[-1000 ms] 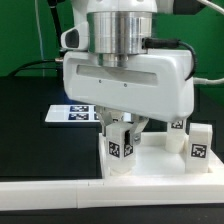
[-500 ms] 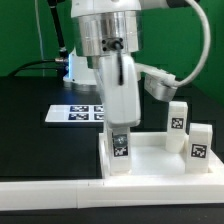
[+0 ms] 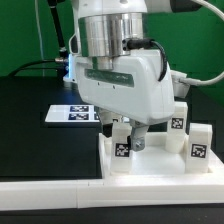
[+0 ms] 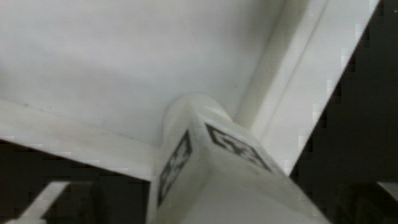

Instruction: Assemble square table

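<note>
End effector (image 3: 128,138) spread wide around the leg block (image 3: 122,142), gripping nothing.
Lifting off crooked could snag that leg (seating unclear) and tip it on the square table top (image 3: 160,163).

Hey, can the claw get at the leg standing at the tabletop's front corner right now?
Probably yes. The claw hangs right over that leg, fingers either side of it, and nothing stands between them. Two other legs stand well off toward the exterior view's right.
</note>
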Robot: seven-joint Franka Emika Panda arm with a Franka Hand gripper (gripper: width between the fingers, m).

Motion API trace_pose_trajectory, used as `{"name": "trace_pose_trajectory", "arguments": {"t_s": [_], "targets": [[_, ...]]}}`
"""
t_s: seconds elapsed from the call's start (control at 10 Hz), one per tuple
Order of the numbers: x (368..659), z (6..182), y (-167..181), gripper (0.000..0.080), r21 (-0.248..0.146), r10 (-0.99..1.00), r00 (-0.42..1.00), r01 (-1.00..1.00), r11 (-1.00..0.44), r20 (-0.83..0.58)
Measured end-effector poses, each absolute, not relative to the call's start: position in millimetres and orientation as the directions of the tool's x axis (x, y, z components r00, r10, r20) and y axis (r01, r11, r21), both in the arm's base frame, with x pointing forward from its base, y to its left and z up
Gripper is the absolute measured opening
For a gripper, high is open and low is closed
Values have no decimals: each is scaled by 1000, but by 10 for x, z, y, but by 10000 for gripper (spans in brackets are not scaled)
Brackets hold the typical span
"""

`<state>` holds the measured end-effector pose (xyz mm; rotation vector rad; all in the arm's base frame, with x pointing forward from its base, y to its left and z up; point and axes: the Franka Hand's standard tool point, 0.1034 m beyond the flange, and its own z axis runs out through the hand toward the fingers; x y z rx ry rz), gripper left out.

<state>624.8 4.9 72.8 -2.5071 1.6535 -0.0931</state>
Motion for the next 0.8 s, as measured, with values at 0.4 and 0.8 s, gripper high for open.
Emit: {"name": "trace_pose_trajectory", "arguments": {"t_s": [0.4,0.8], "targets": [[6247,727,41,649,-145,-785,620,-775,-615,19],[6238,719,-76,649,-78,-383,919,-377,-923,89]]}}
